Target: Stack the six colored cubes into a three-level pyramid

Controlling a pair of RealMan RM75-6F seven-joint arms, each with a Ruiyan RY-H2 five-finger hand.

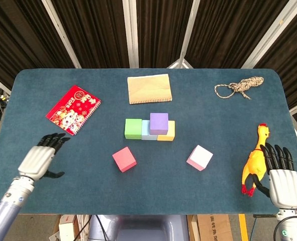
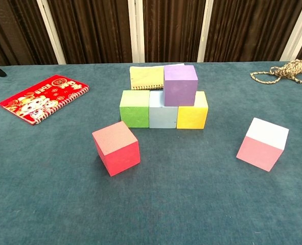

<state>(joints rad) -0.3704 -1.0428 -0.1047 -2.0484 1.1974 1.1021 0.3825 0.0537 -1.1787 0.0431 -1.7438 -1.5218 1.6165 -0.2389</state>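
Your left hand point(image 1: 37, 159) at lower left and right hand point(image 1: 281, 175) at the lower-right table point(image 1: 88, 186) edge are spread, empty. Red cube point(image 1: 124, 159) and pink cube point(image 1: 200, 157) sit apart below the stack, purple cube point(image 1: 159, 123) on top.

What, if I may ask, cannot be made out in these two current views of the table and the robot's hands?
- Pale blue foam cube: head view shows only a sliver; the purple foam cube covers it.
- Right hand: its wrist is cut by the head view's bottom edge; absent from chest view.
- Left hand: chest view shows only a dark tip at the left edge.
- Tan spiral notebook: partly hidden by cubes in chest view.
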